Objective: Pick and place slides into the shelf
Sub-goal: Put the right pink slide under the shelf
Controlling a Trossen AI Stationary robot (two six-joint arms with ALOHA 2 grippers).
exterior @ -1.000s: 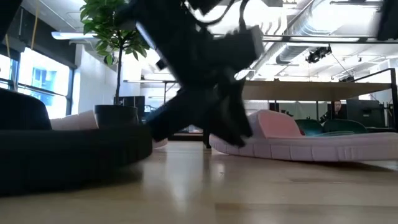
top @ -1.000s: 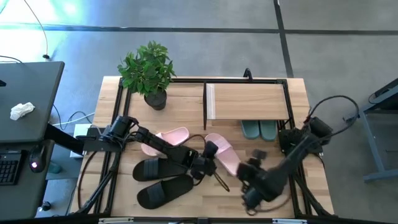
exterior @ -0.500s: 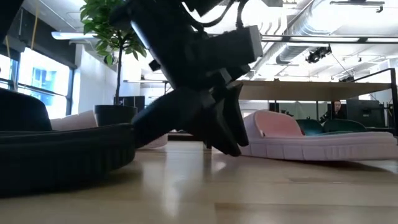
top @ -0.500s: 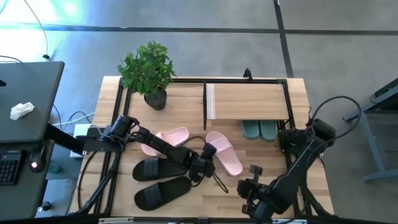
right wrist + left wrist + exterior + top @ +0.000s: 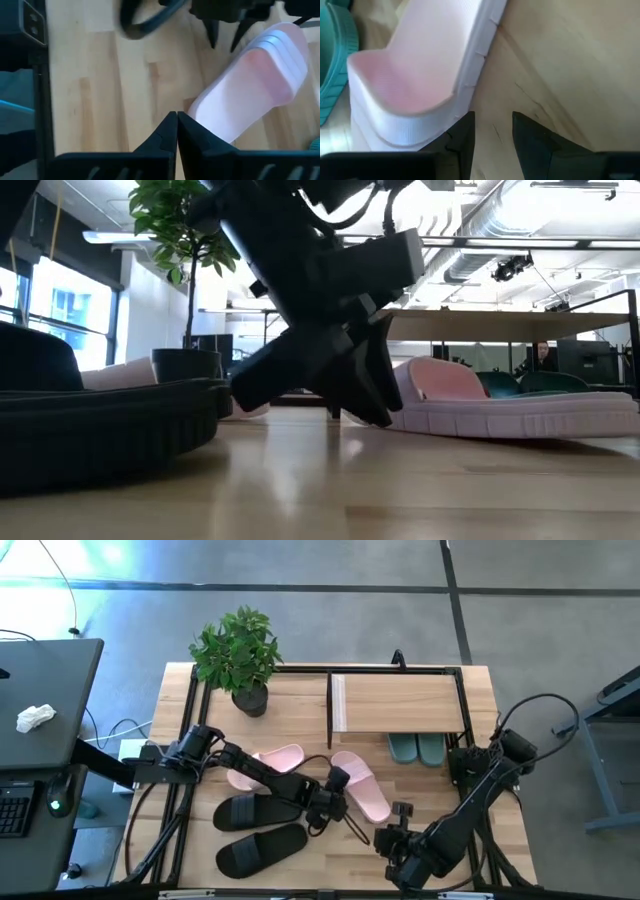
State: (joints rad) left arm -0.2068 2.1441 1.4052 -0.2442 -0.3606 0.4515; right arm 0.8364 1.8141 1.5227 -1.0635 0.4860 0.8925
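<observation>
One pale pink slide point(image 5: 360, 786) lies flat on the table, and its partner point(image 5: 272, 762) lies to its left. Two black slides point(image 5: 258, 830) lie near the front left. A dark green pair point(image 5: 417, 748) rests on the table under the shelf point(image 5: 400, 702). My left gripper point(image 5: 342, 808) points down with its fingers apart, close beside the pink slide's left side point(image 5: 470, 75), with nothing between them; I cannot tell if it touches. My right gripper point(image 5: 390, 837) is shut, just short of that slide's near end point(image 5: 200, 107).
A potted plant point(image 5: 240, 655) stands at the table's far left. A thin black frame point(image 5: 330, 710) borders the shelf and the table edges. Bare wood point(image 5: 330, 860) lies at the front middle. A dark cable point(image 5: 145, 20) loops by my left gripper.
My right gripper has drawn back from the pink slide toward the table's near edge, and a little to the left. The pink slide has shifted slightly to the right. My left gripper has stayed beside it.
</observation>
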